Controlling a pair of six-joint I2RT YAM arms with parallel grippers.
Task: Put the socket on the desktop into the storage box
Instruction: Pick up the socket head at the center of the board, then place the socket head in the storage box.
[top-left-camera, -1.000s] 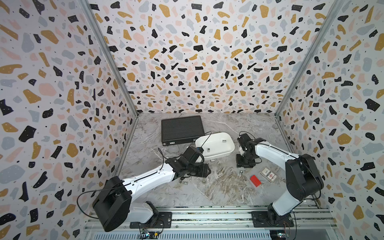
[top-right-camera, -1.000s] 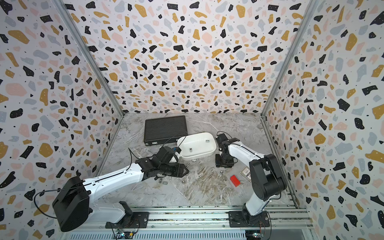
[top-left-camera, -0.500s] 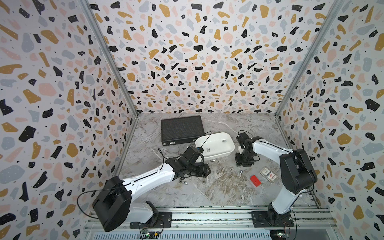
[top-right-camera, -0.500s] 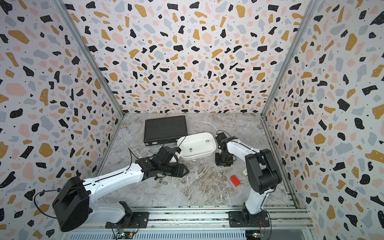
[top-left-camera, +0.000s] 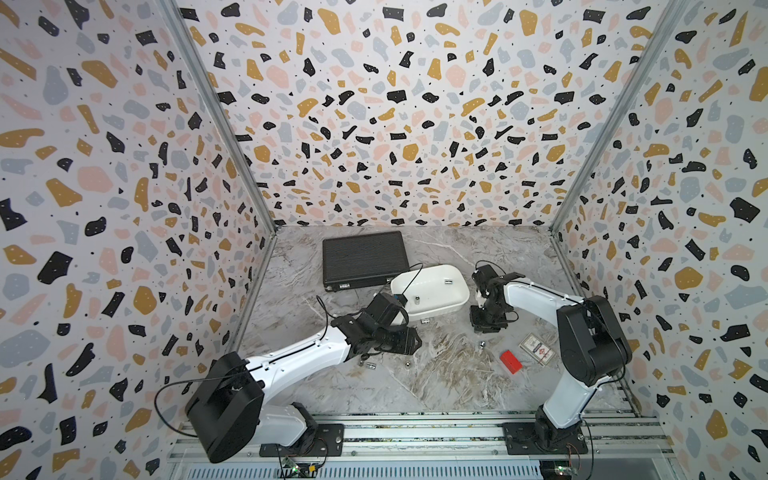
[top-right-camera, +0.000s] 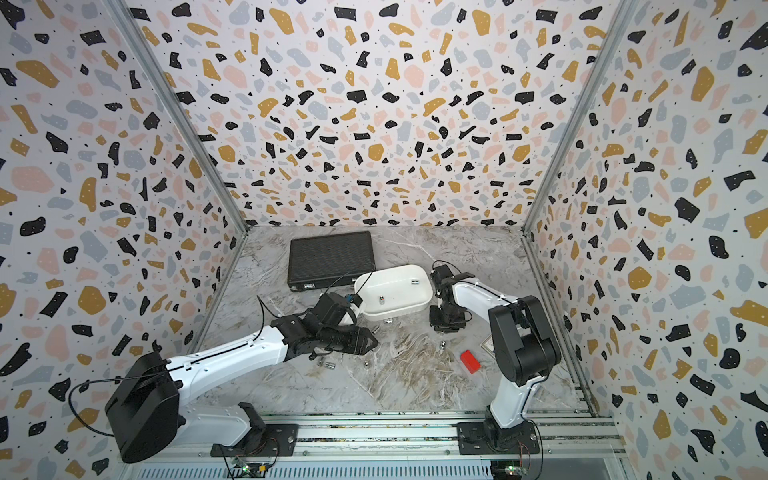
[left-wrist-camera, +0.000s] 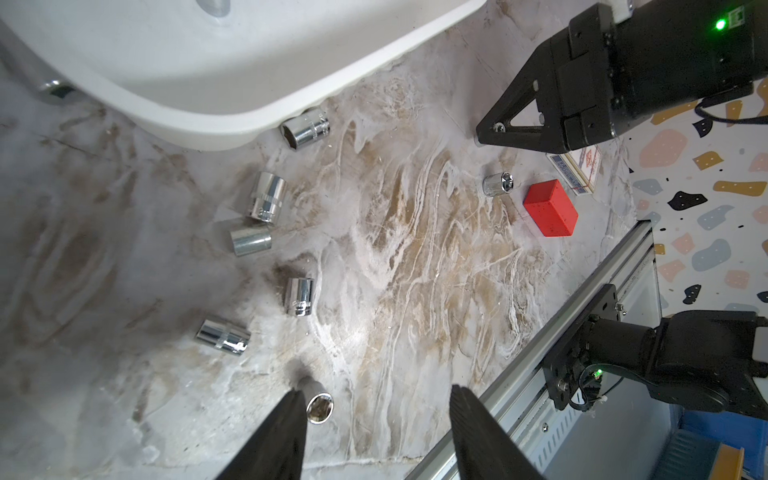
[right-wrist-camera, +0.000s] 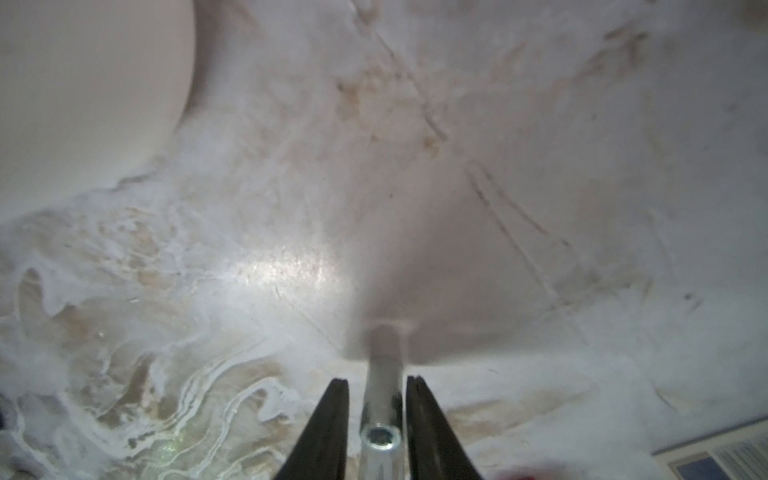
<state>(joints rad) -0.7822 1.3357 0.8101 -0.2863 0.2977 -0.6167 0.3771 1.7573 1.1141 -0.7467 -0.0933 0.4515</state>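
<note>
Several chrome sockets lie on the marble desktop (top-left-camera: 457, 386). One small socket (right-wrist-camera: 380, 415) stands upright between the fingers of my right gripper (right-wrist-camera: 377, 384), which is open with slim gaps on both sides. In both top views that gripper (top-left-camera: 486, 326) (top-right-camera: 444, 326) points down just right of the white storage box (top-left-camera: 440, 309) (top-right-camera: 399, 309) and hides its socket. Two sockets (top-left-camera: 449, 281) (top-left-camera: 417, 298) lie in the box. My left gripper (left-wrist-camera: 378, 415) (top-left-camera: 409, 345) is open above the desktop, with a socket (left-wrist-camera: 319, 407) standing below it, clear of the fingers. More sockets (left-wrist-camera: 266, 197) lie ahead of it.
A black ribbed case (top-left-camera: 363, 257) lies behind the box. A red block (top-left-camera: 510, 361) and a small printed card box (top-left-camera: 536, 348) sit near the right arm's base. Speckled walls close three sides, and a metal rail (top-left-camera: 415, 432) runs along the front.
My right gripper's jaws have narrowed round the upright socket, and the right arm's elbow has shifted slightly inward. The left arm has stayed still.
</note>
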